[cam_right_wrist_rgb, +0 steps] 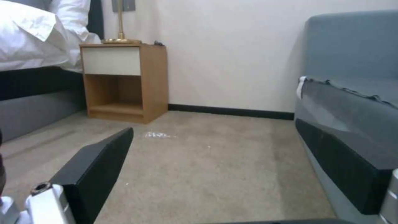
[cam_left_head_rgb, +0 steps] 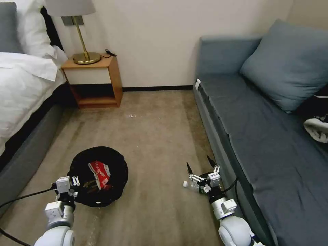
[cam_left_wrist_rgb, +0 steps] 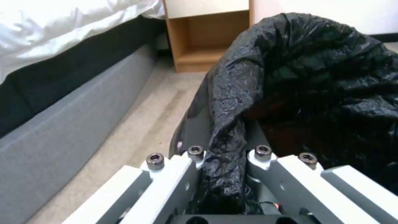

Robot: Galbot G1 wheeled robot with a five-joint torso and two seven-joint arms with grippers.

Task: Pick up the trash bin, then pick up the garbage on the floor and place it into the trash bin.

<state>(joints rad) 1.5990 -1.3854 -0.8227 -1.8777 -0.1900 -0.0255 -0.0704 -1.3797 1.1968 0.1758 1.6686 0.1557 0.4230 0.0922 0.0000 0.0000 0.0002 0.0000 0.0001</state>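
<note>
Trash bin (cam_left_head_rgb: 98,176) sits lower left of the head view, my left gripper (cam_left_head_rgb: 73,181) clamped on its rim; my right gripper (cam_left_head_rgb: 201,167), lower centre, spreads wide over the clear bottle (cam_left_head_rgb: 193,186).

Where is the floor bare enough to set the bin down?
Bare carpet lies between the trash bin and the sofa, and on toward the nightstand. It is crowded by the right gripper, where a bottle lies.

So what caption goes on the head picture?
Left gripper holds the bin; right gripper open by the sofa.
</note>
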